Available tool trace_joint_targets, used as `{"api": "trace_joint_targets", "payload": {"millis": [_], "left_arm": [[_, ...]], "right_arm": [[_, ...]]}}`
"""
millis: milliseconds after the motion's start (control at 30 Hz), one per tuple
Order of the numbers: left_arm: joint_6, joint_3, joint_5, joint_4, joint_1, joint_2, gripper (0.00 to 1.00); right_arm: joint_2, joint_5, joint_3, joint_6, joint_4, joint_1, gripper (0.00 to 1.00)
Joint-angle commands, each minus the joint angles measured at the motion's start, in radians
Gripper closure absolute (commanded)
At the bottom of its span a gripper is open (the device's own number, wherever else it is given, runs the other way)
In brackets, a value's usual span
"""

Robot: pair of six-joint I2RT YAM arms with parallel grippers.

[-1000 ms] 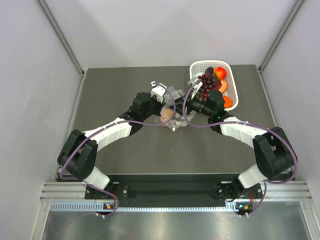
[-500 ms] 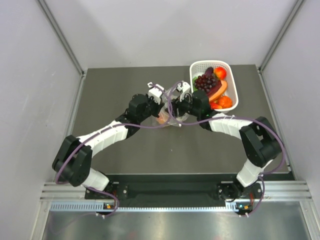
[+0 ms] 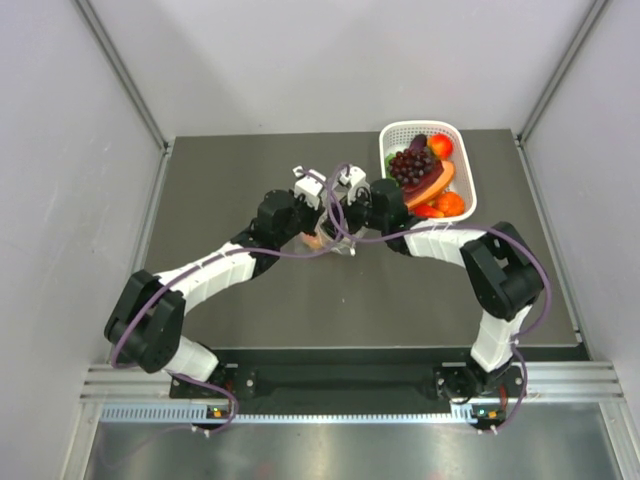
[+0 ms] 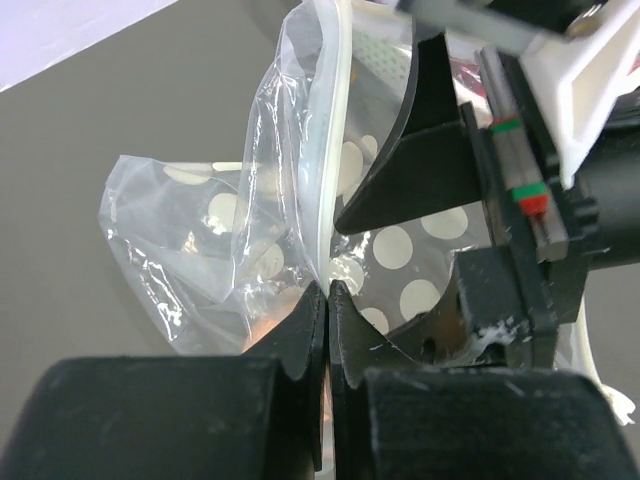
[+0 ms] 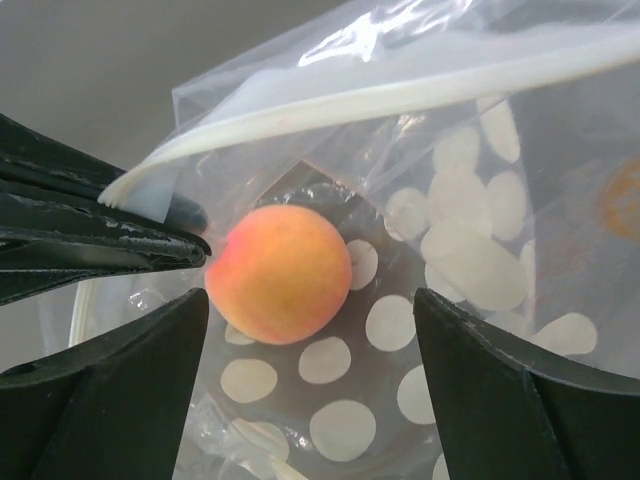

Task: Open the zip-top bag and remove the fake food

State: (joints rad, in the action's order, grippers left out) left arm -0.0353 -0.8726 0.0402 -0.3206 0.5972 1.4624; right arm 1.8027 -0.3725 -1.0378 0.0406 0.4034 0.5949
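The zip-top bag (image 3: 338, 243), clear plastic with white dots, sits mid-table between both grippers. My left gripper (image 4: 328, 292) is shut on the bag's film near its white zip strip (image 5: 350, 100), holding the mouth up; in the top view the left gripper (image 3: 318, 222) is at the bag's left side. My right gripper (image 5: 310, 315) stands open inside the mouth, its fingers either side of and short of a round peach-orange fruit (image 5: 280, 273), the fake food left in the bag. The right gripper (image 3: 347, 213) reaches in from the right.
A white lattice basket (image 3: 467, 170) stands at the back right of the table, holding a dark grape bunch (image 3: 410, 163), red and orange fruits (image 3: 452, 203) and other pieces. Grey walls close the table in on three sides.
My right arm moved down at the bag's mouth, and its jaws opened wider. The grape bunch now lies in the basket. The left gripper kept its grip.
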Motion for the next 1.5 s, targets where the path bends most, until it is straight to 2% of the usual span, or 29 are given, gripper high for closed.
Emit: {"api": "trace_joint_targets", "payload": {"millis": [0,200,400,567,667,767,867,967,1067,1267,1467], "left_arm": [[-0.003,0.010,-0.031,-0.054,0.000,-0.042,1.00],[0.011,0.047,0.036,-0.098,0.000,-0.048,1.00],[0.034,0.064,0.144,-0.155,0.000,-0.047,1.00],[0.138,0.044,0.436,-0.283,0.001,0.011,1.00],[0.187,-0.006,0.506,-0.298,0.010,0.090,1.00],[0.186,-0.040,0.449,-0.290,0.019,0.154,1.00],[0.181,-0.042,0.405,-0.290,0.021,0.185,1.00],[0.166,-0.026,0.365,-0.287,0.019,0.191,1.00],[0.140,-0.003,0.325,-0.282,0.019,0.178,1.00],[0.094,0.056,0.233,-0.294,0.016,0.150,1.00],[0.086,0.080,0.210,-0.307,0.007,0.142,1.00]], "right_arm": [[0.053,-0.065,-0.053,-0.010,-0.006,0.025,0.16],[0.135,-0.221,-0.080,0.047,0.054,0.020,0.13],[0.146,-0.284,0.014,0.146,0.306,0.006,0.11],[0.093,-0.279,0.165,0.222,0.526,-0.026,0.10],[0.107,-0.290,0.192,0.261,0.589,-0.044,0.10],[0.145,-0.295,0.237,0.323,0.737,-0.055,0.10],[0.191,-0.281,0.287,0.416,0.977,-0.060,0.09],[0.236,-0.279,0.286,0.481,1.090,-0.058,0.09],[0.239,-0.226,0.288,0.463,1.108,-0.046,0.09],[0.202,-0.079,0.300,0.334,1.020,0.028,0.09],[0.221,-0.005,0.263,0.323,0.993,0.057,0.13]]}}
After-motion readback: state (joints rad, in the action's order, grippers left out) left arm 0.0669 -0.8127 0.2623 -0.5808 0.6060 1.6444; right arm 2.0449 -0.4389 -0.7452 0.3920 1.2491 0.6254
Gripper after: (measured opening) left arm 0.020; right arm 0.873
